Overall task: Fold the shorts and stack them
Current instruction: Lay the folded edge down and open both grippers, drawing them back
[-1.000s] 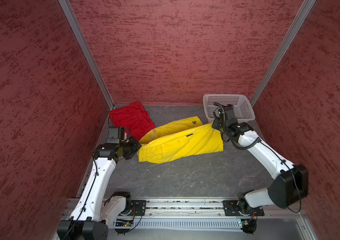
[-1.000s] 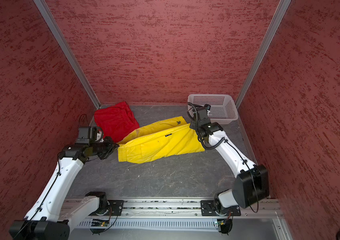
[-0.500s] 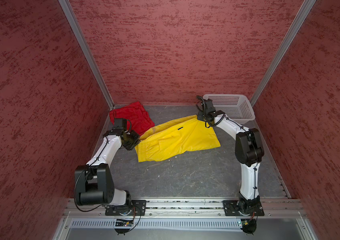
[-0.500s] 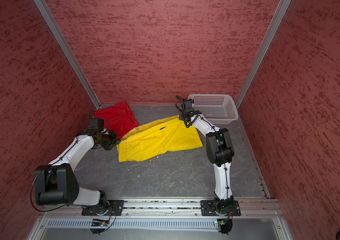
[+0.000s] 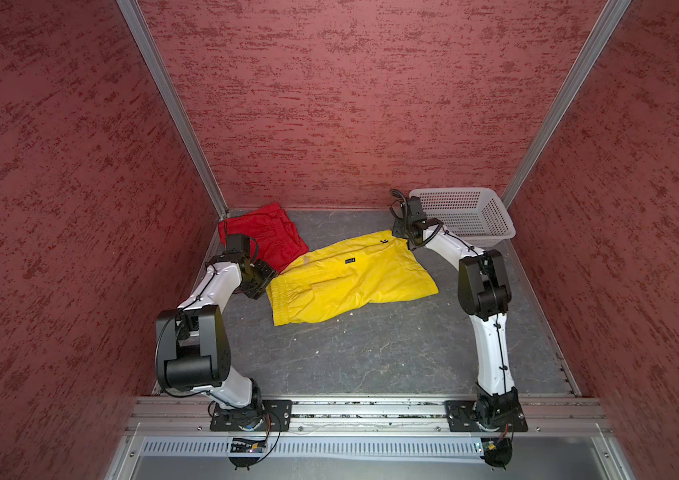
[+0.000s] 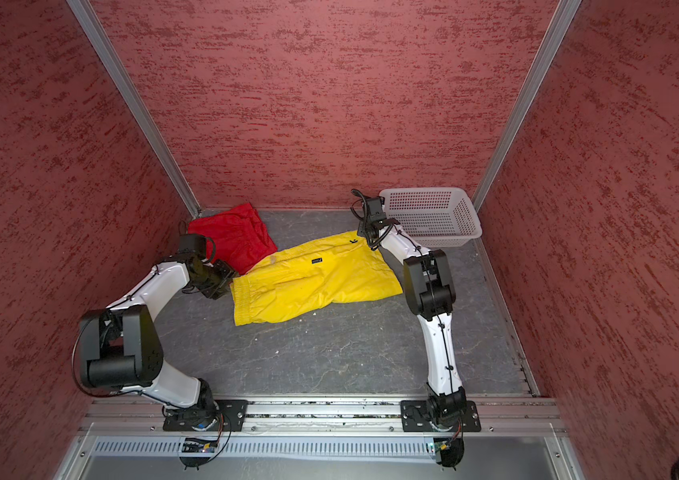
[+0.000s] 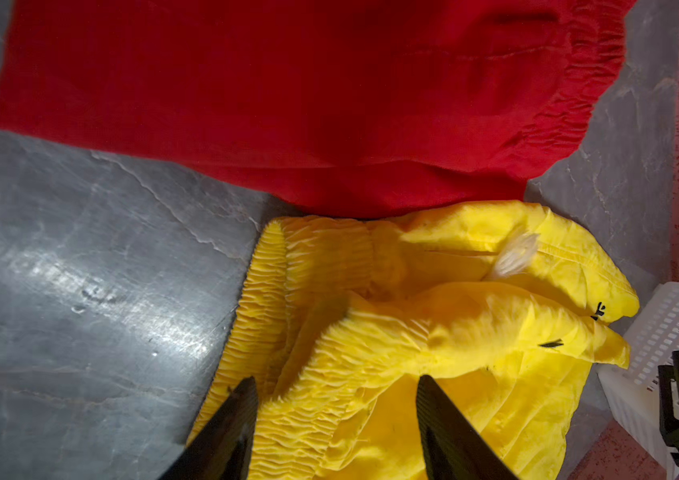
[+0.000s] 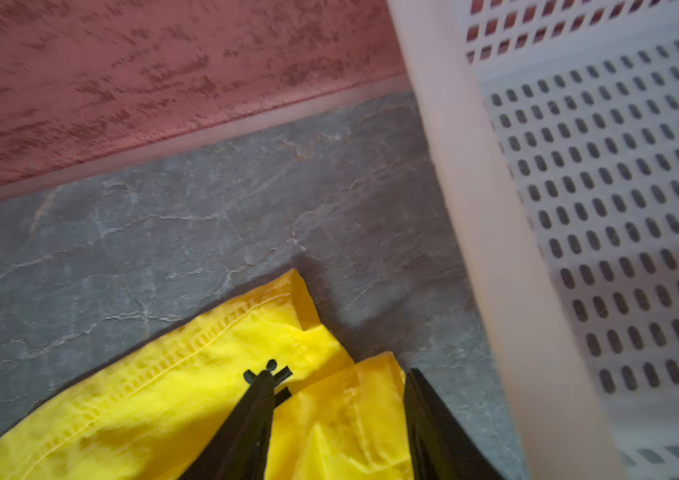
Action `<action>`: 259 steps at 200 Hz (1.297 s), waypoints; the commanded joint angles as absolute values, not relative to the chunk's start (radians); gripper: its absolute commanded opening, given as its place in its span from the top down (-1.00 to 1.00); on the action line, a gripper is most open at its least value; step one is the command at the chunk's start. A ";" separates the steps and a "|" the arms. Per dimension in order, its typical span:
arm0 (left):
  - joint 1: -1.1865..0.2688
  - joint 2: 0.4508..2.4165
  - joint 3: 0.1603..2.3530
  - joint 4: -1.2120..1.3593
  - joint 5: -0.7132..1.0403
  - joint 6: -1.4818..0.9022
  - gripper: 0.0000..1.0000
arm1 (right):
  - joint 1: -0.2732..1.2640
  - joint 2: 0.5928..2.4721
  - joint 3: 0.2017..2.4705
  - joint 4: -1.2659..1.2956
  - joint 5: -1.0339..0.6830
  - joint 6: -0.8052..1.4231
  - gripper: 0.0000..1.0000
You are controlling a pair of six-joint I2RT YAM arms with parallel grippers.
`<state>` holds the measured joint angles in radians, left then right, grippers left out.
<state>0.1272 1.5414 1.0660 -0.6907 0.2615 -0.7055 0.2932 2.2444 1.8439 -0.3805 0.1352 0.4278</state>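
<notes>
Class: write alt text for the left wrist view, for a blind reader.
The left tool stands open over the gathered waistband of bright yellow fabric shorts, beside plain red fabric shorts on a grey table.

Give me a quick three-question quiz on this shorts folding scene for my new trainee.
1. True or false: the yellow shorts lie inside the white perforated basket.
2. The right gripper, jaws apart, is over the yellow shorts at: A the waistband, B a leg hem corner, C the drawstring.
3. Which garment lies nearest the back left corner?
Key: 1 false; 2 B; 3 the red shorts.
</notes>
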 commanded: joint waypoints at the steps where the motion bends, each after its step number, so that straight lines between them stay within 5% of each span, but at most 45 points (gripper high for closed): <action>1: 0.107 1.472 1.110 -0.705 0.260 -0.701 -0.24 | 0.308 2.099 1.783 -0.327 0.096 0.413 0.23; 23: 0.059 1.414 1.128 -0.732 0.204 -0.710 -0.08 | 0.352 2.032 1.710 -0.337 0.131 0.385 1.00; 65: -0.121 1.406 1.137 -0.713 0.171 -0.728 0.44 | 0.404 2.062 1.642 -0.421 0.152 0.358 1.00; 89: -0.214 1.481 1.136 -0.668 0.171 -0.745 0.56 | 0.408 2.102 1.604 -0.397 0.125 0.367 1.00; 194: -0.322 1.682 1.145 -0.657 0.170 -0.750 0.53 | 0.381 2.471 2.073 -0.458 0.128 0.376 1.00; 259: -0.304 1.676 1.125 -0.677 0.193 -0.729 0.47 | 0.332 2.794 2.643 -0.594 -0.041 0.439 0.72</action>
<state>-0.3187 1.6905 1.1252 -0.6601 0.1852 -0.7513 0.3534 2.7209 2.5340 -0.5121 0.0586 0.3885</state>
